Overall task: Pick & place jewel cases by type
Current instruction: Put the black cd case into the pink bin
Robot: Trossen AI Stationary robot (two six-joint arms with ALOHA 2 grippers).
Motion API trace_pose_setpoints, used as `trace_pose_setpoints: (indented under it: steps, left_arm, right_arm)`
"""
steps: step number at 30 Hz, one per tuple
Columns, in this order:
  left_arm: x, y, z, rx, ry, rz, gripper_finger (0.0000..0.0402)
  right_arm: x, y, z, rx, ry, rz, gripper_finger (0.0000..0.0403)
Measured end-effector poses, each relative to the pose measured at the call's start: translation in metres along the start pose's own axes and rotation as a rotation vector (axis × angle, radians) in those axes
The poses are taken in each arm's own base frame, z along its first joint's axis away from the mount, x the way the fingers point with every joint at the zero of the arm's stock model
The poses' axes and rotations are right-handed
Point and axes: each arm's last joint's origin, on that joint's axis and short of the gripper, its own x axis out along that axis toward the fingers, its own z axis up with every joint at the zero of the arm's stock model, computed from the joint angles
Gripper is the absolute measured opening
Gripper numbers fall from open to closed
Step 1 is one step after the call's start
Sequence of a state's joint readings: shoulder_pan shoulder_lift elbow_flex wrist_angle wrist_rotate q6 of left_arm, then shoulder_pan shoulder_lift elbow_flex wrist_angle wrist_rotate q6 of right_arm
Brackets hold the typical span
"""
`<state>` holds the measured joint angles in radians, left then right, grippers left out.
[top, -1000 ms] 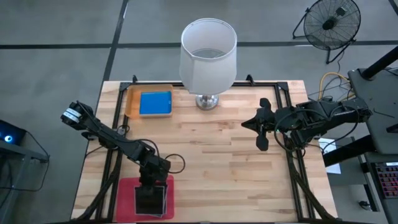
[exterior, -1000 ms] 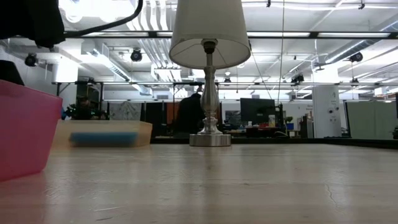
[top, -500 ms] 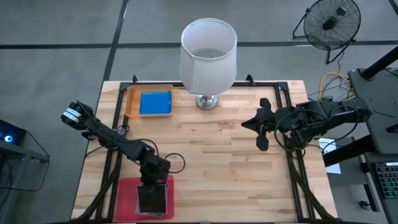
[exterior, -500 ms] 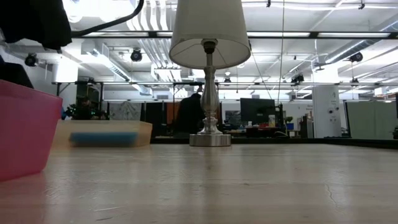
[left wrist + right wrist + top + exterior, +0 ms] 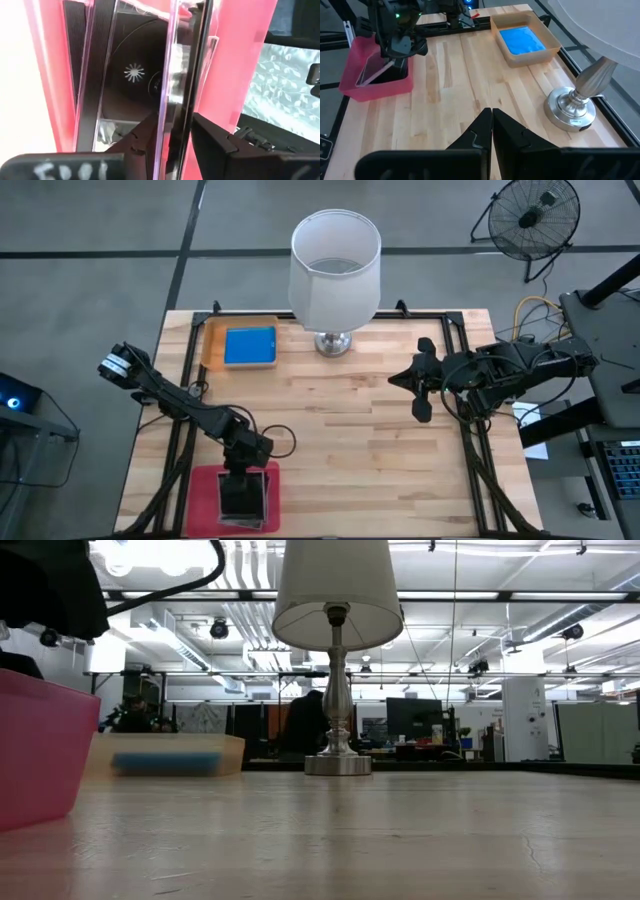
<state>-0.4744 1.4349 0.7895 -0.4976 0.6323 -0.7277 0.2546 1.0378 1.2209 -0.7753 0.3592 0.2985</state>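
Now, step in hand: placing — the left gripper hangs over the pink tray at the table's near left corner, lowering a dark jewel case into it.
Left jaws: parted a little, one finger on each side of the case's edge; whether they still pinch it or have just let go, I cannot tell.
Dark cases: at least two more lie in the pink tray, one showing its round disc; the newcomer leans tilted against the tray wall.
Next move: I judge the fingers must open wider and lift straight up — a sideways drag could tip the case out.
Right gripper: waits at mid-right, fingers pressed together, holding nothing.
Blue cases: far left, in the orange tray, beside the lamp.
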Motion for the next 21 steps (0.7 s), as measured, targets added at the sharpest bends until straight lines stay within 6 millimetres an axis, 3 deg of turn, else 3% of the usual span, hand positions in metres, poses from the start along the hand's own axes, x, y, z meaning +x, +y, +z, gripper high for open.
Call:
trace_pose_setpoints:
  steps: [11, 21]
  left_arm:
    - [-0.0025, -0.0043, 0.0027, -0.003, -0.015, -0.005, 0.0093]
    - [-0.003, -0.0046, 0.0028, -0.008, -0.018, 0.004, 0.0149]
  right_arm:
    - [-0.0001, 0.0, 0.0, 0.0, 0.0, 0.0, 0.0008]
    - [-0.0002, -0.0001, 0.0, 0.005, -0.001, 0.001, 0.0008]
